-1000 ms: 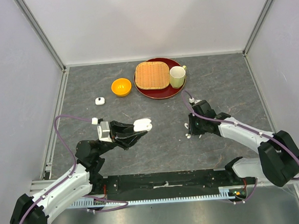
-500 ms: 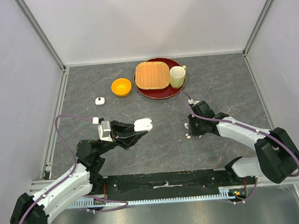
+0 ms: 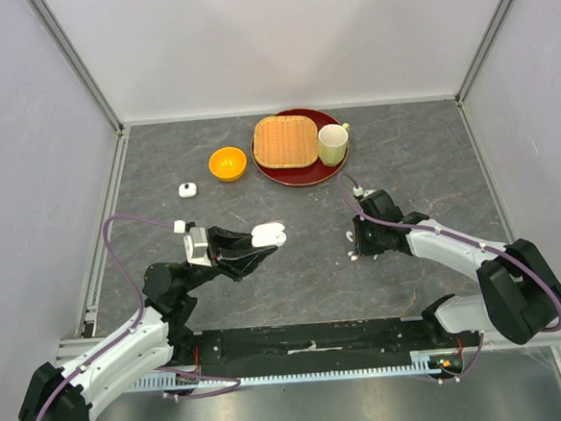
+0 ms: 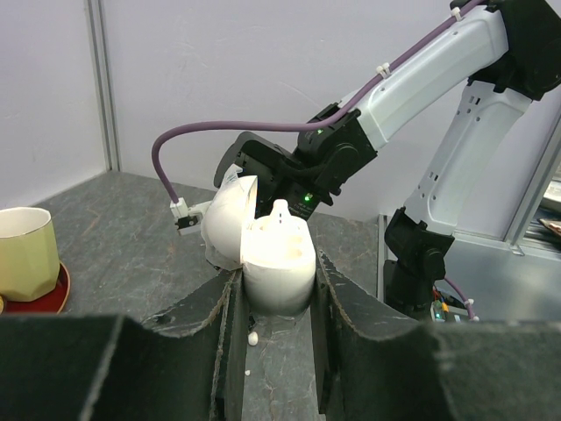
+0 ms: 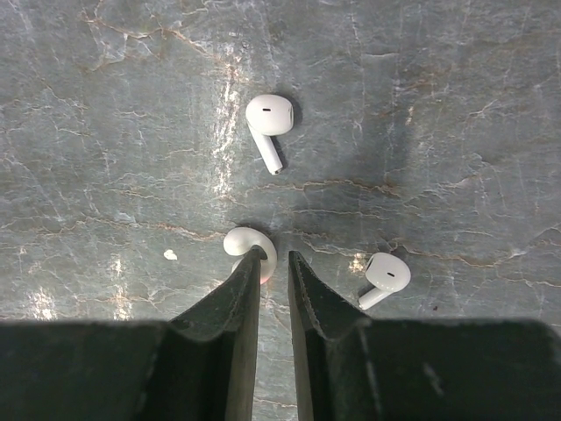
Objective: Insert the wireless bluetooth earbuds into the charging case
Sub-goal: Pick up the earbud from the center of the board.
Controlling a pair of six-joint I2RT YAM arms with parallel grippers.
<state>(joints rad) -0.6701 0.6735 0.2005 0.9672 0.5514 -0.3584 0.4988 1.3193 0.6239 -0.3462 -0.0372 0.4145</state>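
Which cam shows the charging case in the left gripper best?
Left wrist: the charging case sits close, lid open, clamped in the left gripper. Top external shows it only as a small white blob; right wrist misses it.

We see bright, even light from above; pale glare streaks the table [image 5: 230,88], soft shadows edge the earbuds [image 5: 268,116], and focus is sharp there.

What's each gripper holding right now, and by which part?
Left gripper clamps the open charging case by its lower body. Right gripper straddles one earbud; whether it grips cannot be told.
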